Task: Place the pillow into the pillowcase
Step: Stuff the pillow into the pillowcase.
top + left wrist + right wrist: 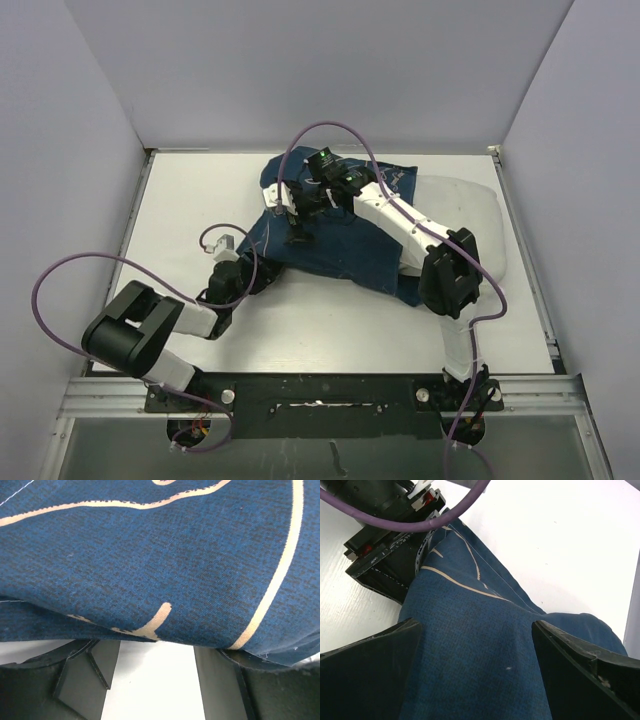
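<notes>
Lower left, the left claw (262, 274) is half-spread, tips under the edge of the navy pillowcase (335, 245). Centre frame, the right claw (299, 228) gapes wide over that cloth. The white pillow (475, 215) lies centre right, partly covered by it.

Mid-desk (330, 320), toward far edge: pillowcase (340, 250). Right of it, left end hidden beneath pillowcase: pillow (470, 210). At pillowcase's near-left corner: left fingers (82, 672), cloth draped over tips. Above its far-left part: right fingers (365, 680).
</notes>
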Controlling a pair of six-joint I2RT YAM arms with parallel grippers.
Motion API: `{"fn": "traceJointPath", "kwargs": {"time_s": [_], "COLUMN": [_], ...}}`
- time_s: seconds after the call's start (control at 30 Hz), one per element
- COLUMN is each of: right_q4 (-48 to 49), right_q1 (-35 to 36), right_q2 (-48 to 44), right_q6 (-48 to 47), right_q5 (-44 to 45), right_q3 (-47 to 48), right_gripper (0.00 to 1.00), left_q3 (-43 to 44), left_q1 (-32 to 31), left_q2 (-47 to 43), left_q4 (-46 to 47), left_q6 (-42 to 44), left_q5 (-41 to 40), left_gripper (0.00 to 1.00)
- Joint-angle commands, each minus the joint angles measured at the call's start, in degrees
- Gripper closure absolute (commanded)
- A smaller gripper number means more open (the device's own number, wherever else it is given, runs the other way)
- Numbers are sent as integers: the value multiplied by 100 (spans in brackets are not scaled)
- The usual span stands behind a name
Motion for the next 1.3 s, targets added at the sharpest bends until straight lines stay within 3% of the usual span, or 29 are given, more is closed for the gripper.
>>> {"fn": "traceJointPath", "kwargs": {"time_s": [0.0,0.1,0.4,0.57,0.87,1.13,1.2,1.27], "right_q4": [231,197,114,30,130,125,152,195], "right_q1": [20,21,1,61,161,162,156,154], "right_q2": [-78,-97,-32,-9,171,448,492,528], "right_q6": [60,12,-101,-185,-235,-269,-293,-306], "right_q5": [40,47,38,81,591,760,827,925], "right_q3": [-14,-15,21,-72,-76,216,246,272], "right_gripper": [1,1,1,1,0,0,0,0], "left_q3": [-25,-240,-214,-100,280,648,804,974], "left_q1": [92,123,206,325,638,765,868,972], "left_q2": [218,243,394,984,1639,1769,1833,1968], "left_q4": [1508,2068,2172,2862,3812,3907,3907,3907], "left_q6": [13,-103,-98,-210,-70,102,109,58], "left_q5": [-48,156,625,779,1084,1471,1609,1785], "left_gripper": [43,43,42,50,51,57,63,80]}}
